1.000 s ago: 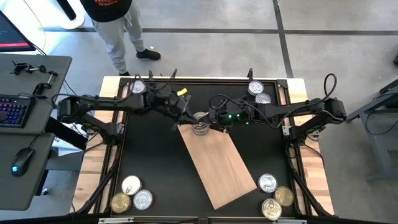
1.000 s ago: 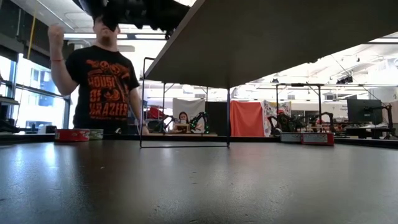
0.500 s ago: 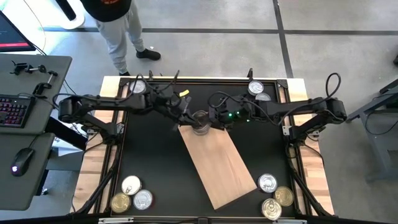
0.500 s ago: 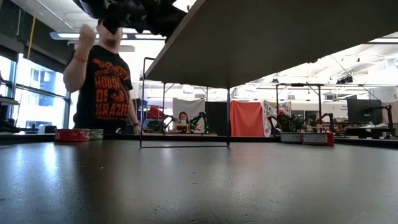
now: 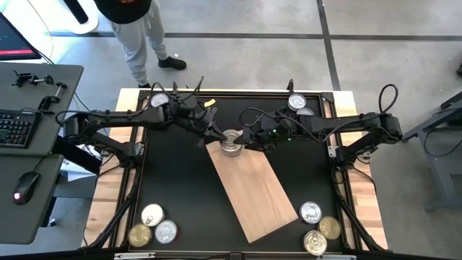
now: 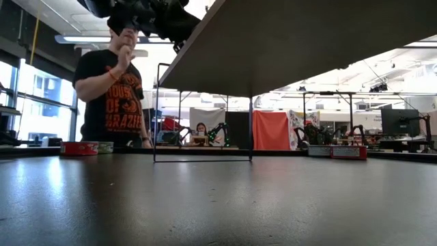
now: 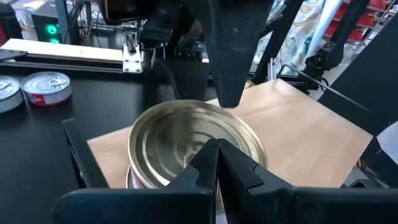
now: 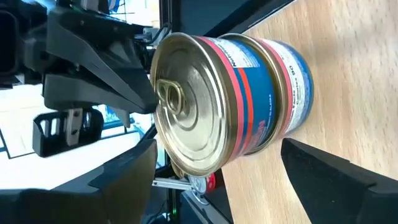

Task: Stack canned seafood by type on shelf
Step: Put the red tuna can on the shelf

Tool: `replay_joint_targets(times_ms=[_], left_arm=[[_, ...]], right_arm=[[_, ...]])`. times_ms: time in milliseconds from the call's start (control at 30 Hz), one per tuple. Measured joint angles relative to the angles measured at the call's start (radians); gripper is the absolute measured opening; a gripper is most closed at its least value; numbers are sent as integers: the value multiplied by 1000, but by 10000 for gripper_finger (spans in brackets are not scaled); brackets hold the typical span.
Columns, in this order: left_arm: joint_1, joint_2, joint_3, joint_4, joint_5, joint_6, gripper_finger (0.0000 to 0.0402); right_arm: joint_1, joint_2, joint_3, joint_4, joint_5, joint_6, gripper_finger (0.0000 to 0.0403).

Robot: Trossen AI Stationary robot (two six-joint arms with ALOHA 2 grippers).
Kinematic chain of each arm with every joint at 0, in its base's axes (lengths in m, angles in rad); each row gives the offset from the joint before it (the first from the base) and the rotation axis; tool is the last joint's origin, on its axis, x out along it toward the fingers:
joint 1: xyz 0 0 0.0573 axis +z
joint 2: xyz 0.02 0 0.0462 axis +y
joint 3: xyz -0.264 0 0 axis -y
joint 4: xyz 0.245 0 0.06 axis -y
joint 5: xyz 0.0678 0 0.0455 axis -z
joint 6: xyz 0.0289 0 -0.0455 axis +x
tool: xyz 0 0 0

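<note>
Canned seafood is sitting in a two-tin stack (image 5: 230, 142) at the far corner of the shelf (image 5: 254, 189), the wooden board lying slantwise across the black desk (image 5: 177, 184). The stack is standing close to the board's far edge, while the rest of the board is lying bare toward the near side. Other tins are waiting in groups: three at the near left corner (image 5: 152, 227), three at the near right (image 5: 317, 224), two at the far right (image 5: 298, 106), one at the far left (image 5: 159, 100).

The right pincer (image 5: 249, 138) is standing with fingers wide apart, one on each side of the stack, with a gap showing in its wrist view. The left pincer (image 5: 217, 135) is hovering over the top tin's lid with its fingers pressed together, gripping nothing.

In the low view the shelf's underside is blocking the upper right of the scene, hiding the stack. A person (image 6: 109, 89) is standing beyond the desk.
</note>
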Motion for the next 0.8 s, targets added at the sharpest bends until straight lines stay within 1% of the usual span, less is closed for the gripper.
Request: replay_joint_targets(times_ms=[367,467,633,733,800], left_arm=[[21,-88,0,-7,0,33,0],[27,-121,0,-55,0,34,0],[55,-200,0,-171,-7,56,0],[88,-266,0,-203,-60,68,0],[116,-308,0,-208,-148,54,0]], right_arm=[[-50,-55,0,-6,-1,-74,334],[-72,-83,0,-6,11,-116,334],[-105,-116,0,15,80,-183,334],[-123,-119,0,37,115,-233,334],[-129,-119,-1,43,141,-256,334]])
